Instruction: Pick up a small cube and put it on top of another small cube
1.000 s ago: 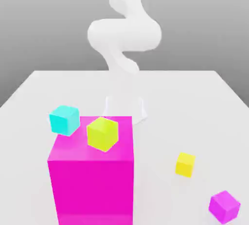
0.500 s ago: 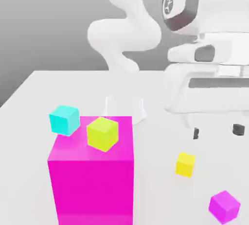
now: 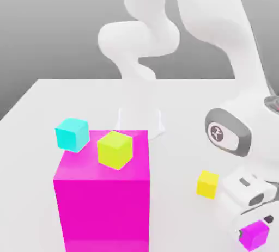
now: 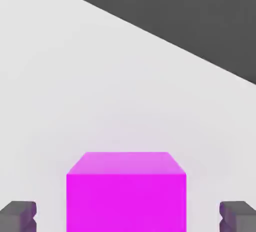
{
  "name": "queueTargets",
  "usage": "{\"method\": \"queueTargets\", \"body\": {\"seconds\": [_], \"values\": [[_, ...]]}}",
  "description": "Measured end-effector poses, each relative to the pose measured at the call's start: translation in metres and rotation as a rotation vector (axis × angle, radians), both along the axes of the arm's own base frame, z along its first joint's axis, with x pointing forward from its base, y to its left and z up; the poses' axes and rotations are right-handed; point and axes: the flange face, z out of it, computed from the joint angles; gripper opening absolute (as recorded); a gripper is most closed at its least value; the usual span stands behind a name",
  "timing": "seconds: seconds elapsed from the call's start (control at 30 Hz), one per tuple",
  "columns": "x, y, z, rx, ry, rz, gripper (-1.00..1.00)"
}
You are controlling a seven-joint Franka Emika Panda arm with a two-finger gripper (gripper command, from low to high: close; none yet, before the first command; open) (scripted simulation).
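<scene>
- Exterior view: gripper low at the small magenta cube, on the white table at the exterior view's right, near a small yellow cube. Small cyan cube sits on the large magenta block; another yellow cube is there.
- Hand view: small magenta cube between the fingertips, gaps each side, not gripped; gripper open.

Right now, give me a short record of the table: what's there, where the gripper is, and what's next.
target cube: small magenta cube, between the fingers, gaps on both sides
gripper: gripper low at that cube, not yet closed on it
destination: cyan cube, on the large magenta block
others: yellow cube on the block; yellow cube on the table
next: probably close, then lift
</scene>
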Motion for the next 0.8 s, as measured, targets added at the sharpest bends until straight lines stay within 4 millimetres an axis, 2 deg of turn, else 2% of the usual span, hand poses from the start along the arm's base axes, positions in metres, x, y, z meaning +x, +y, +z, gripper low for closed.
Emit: {"method": "queueTargets", "body": {"seconds": [0.1,0.13,0.17,0.3,0.33,0.4,0.5,0.63,0.73,0.8], "values": [[0.000,0.000,0.000,0.000,-0.001,0.000,-1.00],[0.000,0.000,-0.005,0.000,0.000,0.001,-1.00],[0.000,0.000,-0.001,0.000,0.000,0.000,-1.00],[0.000,0.000,0.047,0.000,0.000,-0.001,-1.00],[0.005,-0.009,0.054,0.001,0.000,-0.047,-1.00],[0.019,-0.035,0.072,-0.006,-0.013,-0.152,-1.00],[0.035,-0.079,0.111,-0.028,-0.049,-0.291,-1.00],[0.046,-0.144,0.167,-0.051,-0.097,-0.482,-1.00],[0.042,-0.201,0.206,-0.067,-0.115,-0.634,-1.00],[0.033,-0.229,0.231,-0.073,-0.118,-0.715,-1.00]]}}
